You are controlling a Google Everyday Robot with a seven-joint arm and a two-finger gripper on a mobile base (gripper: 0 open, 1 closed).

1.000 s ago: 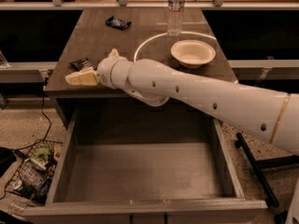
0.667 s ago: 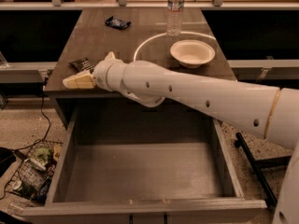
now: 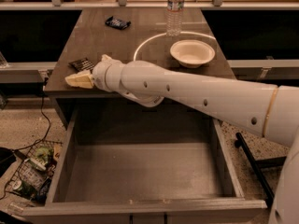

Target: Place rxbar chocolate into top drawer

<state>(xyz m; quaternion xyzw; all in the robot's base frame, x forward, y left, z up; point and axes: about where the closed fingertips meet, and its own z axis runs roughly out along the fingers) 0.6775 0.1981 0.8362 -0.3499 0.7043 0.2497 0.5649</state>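
Note:
The rxbar chocolate point(image 3: 82, 63), a flat black wrapper with pale lettering, lies near the front left corner of the tabletop. My gripper point(image 3: 80, 79) is at that corner, right in front of the bar and partly over its near edge, low above the table. The white arm point(image 3: 196, 94) reaches in from the right across the front of the table. The top drawer point(image 3: 140, 171) is pulled wide open below the table and nothing lies in it.
A smaller dark wrapper with blue-white markings point(image 3: 117, 22) lies at the back left. A water bottle point(image 3: 174, 8) and a white bowl point(image 3: 192, 53) stand at the right. A wire basket of clutter point(image 3: 30, 174) and a cable are on the floor to the left.
My gripper has shifted slightly left and toward the table's front edge, beside the bar. The bar and drawer have not moved.

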